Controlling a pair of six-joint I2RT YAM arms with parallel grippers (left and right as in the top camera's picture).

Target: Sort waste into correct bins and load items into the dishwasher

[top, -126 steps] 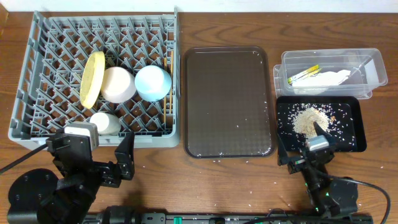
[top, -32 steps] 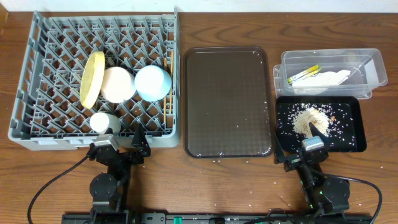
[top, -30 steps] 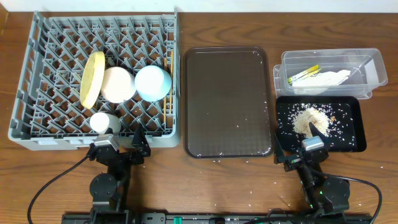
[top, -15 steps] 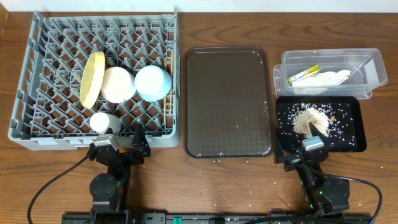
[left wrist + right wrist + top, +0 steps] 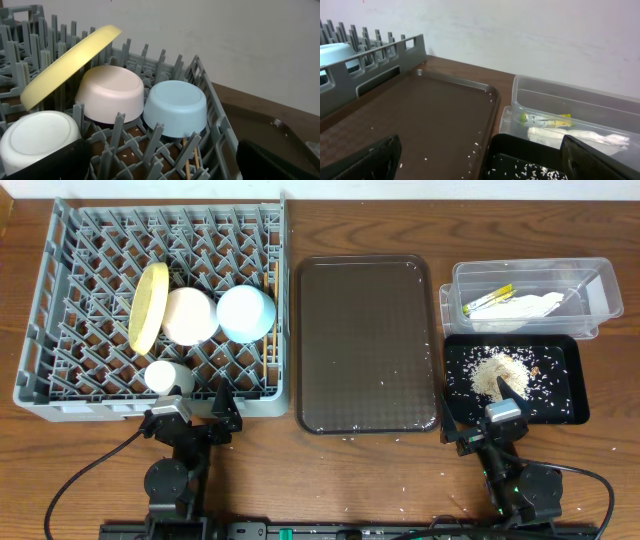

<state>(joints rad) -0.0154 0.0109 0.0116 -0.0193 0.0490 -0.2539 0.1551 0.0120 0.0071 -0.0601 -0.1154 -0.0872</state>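
Observation:
The grey dish rack (image 5: pixel 60 300) holds the pale-yellow plate (image 5: pixel 148 307) on edge, the cream-white bowl (image 5: pixel 189 315), the light-blue bowl (image 5: pixel 245 313), the white cup (image 5: pixel 168 377) and the chopsticks (image 5: pixel 268 340). The clear tub (image 5: pixel 600 290) holds the napkin (image 5: pixel 525 307) and yellow-green sachet (image 5: pixel 487 299). The black tray (image 5: pixel 570 405) holds rice scraps (image 5: pixel 497 371). My left gripper (image 5: pixel 190 416) is open and empty at the rack's front wall. My right gripper (image 5: pixel 480 415) is open and empty at the black tray's front left corner. The left wrist view shows plate (image 5: pixel 65 62), bowls (image 5: pixel 112 95) (image 5: pixel 175 107), cup (image 5: pixel 37 140).
The dark brown serving tray (image 5: pixel 366 345) lies between rack and bins, with a few rice grains on it. Loose grains dot the wooden table in front. The right wrist view shows this tray (image 5: pixel 430 115), the tub (image 5: pixel 570 107) and the black tray (image 5: pixel 520 160).
Since the oldest frame, my left arm has come down at the rack's front wall. Over the last second nothing has moved.

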